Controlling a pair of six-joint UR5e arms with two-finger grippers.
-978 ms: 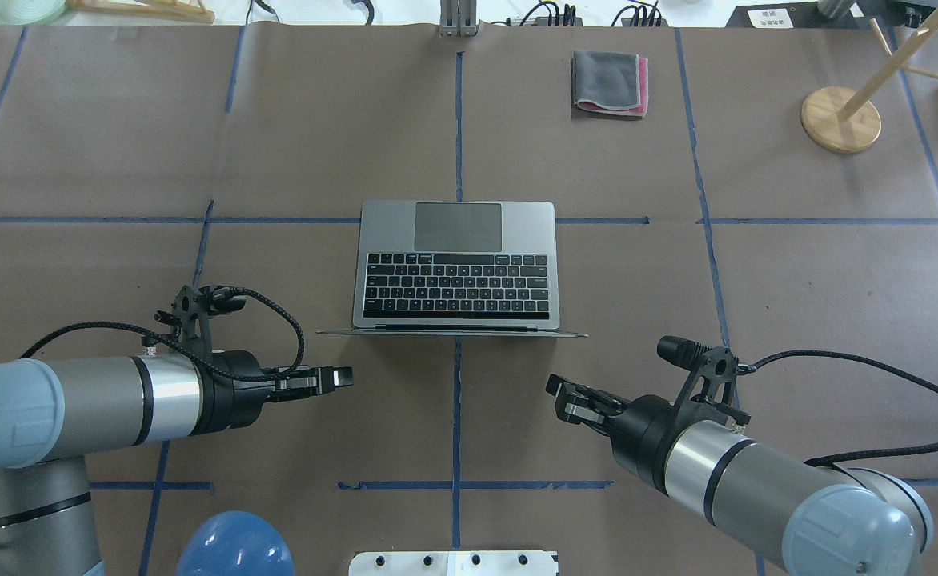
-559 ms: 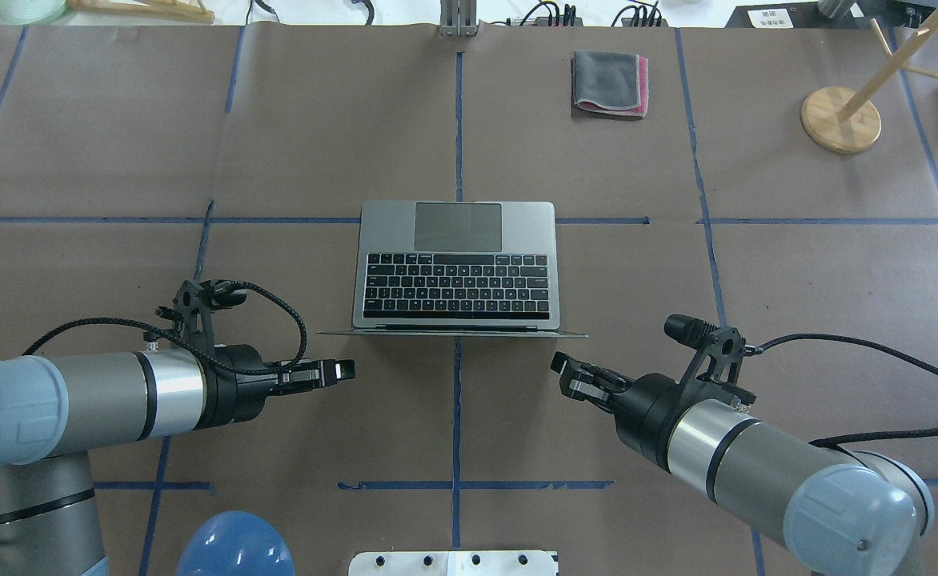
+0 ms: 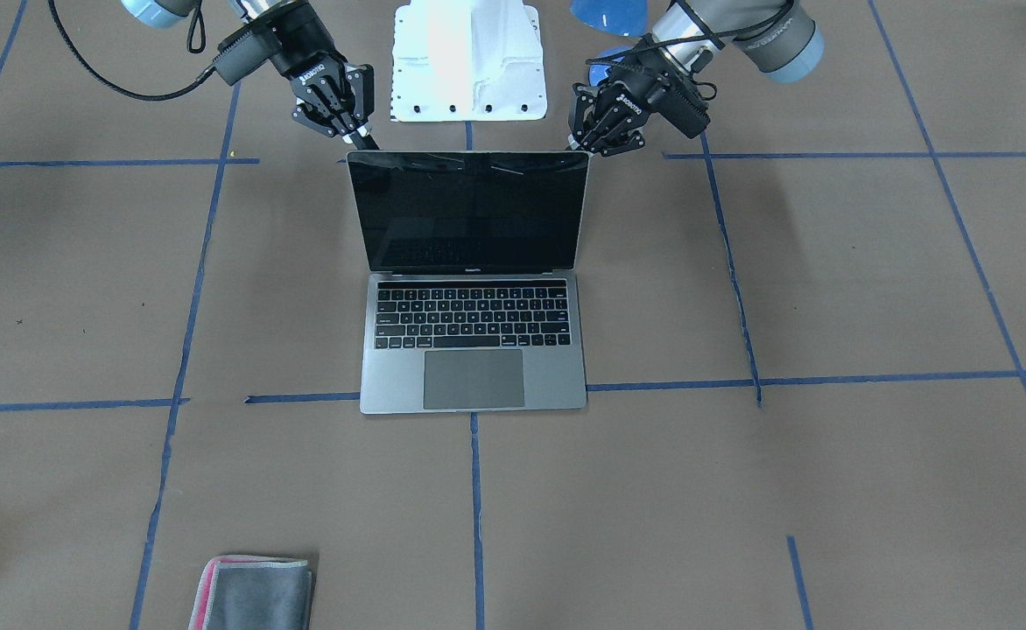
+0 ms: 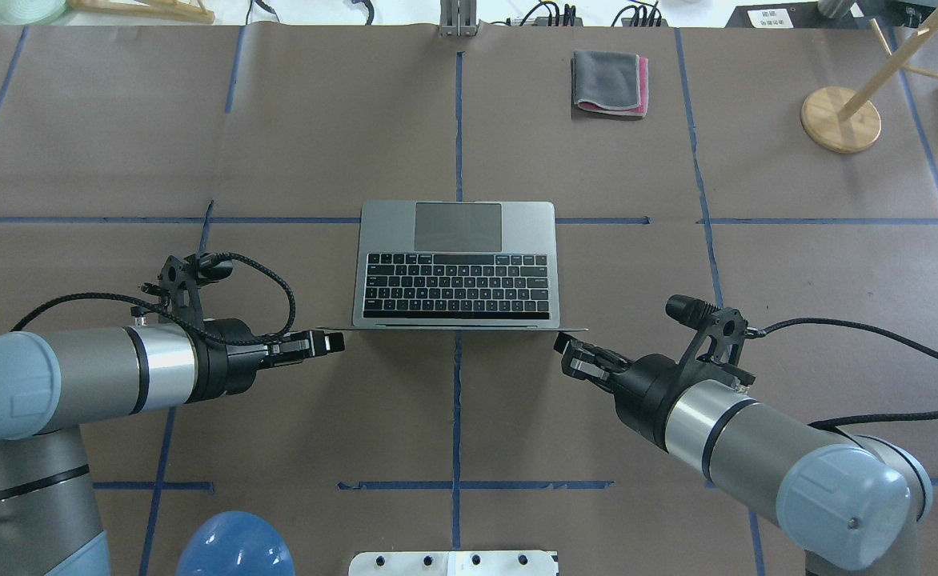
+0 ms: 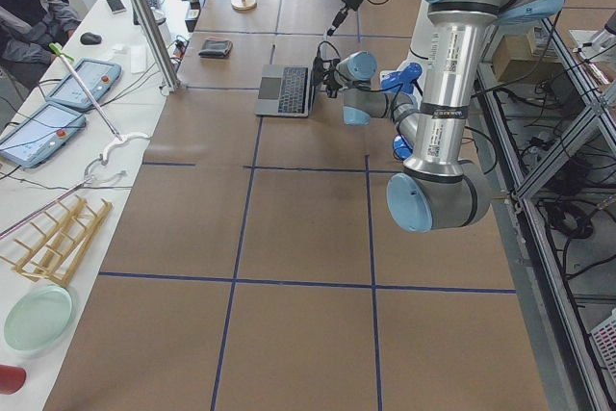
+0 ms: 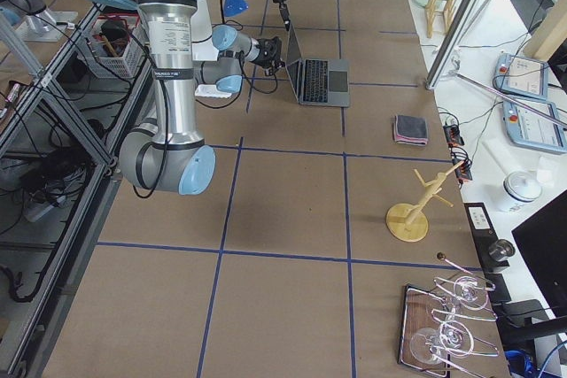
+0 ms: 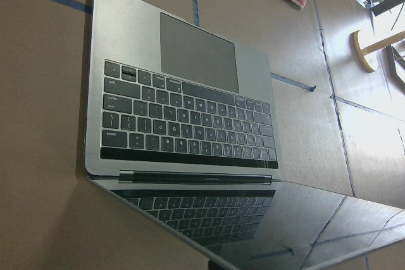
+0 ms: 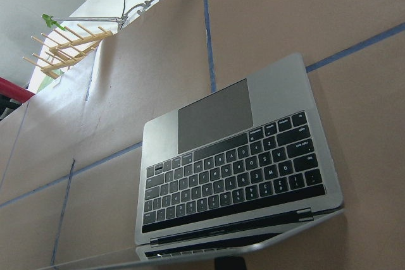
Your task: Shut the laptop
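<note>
The laptop stands open at the table's middle, its trackpad on the far side and its black screen upright, facing away from me. My left gripper is shut and empty, right behind the lid's top left corner; it also shows in the front view. My right gripper looks shut and empty, right behind the lid's top right corner; it also shows in the front view. Both wrist views look over the lid's edge down on the keyboard. Whether either gripper touches the lid I cannot tell.
A folded grey-and-pink cloth lies at the far side, right of centre. A wooden stand is at the far right. A blue dome and a white plate sit at the near edge, between the arms.
Both grippers have moved forward and up to the lid's top corners. The lid stands about as before.
</note>
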